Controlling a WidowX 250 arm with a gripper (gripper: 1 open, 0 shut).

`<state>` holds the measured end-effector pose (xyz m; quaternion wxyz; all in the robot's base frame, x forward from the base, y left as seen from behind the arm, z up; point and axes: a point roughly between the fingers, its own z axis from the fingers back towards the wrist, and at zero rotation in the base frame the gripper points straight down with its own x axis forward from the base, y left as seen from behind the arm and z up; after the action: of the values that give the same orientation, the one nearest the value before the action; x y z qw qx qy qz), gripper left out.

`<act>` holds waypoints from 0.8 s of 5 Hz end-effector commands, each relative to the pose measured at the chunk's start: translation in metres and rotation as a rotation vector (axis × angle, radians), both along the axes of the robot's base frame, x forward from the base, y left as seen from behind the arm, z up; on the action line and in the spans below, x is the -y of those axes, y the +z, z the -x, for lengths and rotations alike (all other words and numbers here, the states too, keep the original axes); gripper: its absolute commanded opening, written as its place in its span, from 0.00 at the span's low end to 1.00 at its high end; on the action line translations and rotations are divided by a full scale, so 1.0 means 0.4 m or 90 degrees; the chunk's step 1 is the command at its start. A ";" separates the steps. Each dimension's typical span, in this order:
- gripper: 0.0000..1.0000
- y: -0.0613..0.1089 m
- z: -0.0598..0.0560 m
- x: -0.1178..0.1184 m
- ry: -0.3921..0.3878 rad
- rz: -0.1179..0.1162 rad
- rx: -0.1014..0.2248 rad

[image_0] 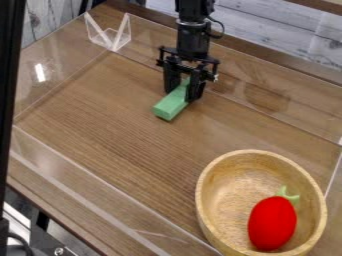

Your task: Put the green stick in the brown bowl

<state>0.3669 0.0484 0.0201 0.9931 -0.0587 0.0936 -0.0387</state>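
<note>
1. Camera view, only 1 view: we see the hand (189,88) pointing nearly straight down at the far end of the green stick (170,103), on the table (120,150).
2. The hand's fingers are drawn together at the stick's upper end. We read it as closed on the green stick, though the contact itself is too small to make out clearly.
3. The green stick lies flat on the table, its long axis running from the hand toward the lower left of the frame. Its free end points to the left of the bowl.
4. The brown bowl (214,185) sits at the lower right, well apart from the stick. It already holds a red fruit (273,221) on its right side; the left part of its floor is bare.
5. Key relation: from the hand, the bowl lies toward the lower right and nearer the camera.
6. We judge the stick not yet lifted, so the carry to the bowl is still to do.
7. We judge the likely risk is the stick swinging, since the grip is at 1 end.
</note>
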 end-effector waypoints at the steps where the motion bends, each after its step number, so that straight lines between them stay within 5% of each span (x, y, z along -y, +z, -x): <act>1: 0.00 0.019 -0.037 0.053 -0.089 0.008 0.045; 4: 0.00 0.031 -0.037 0.069 -0.080 0.004 0.039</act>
<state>0.3665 0.0371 0.0209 0.9902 -0.0602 0.0992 -0.0773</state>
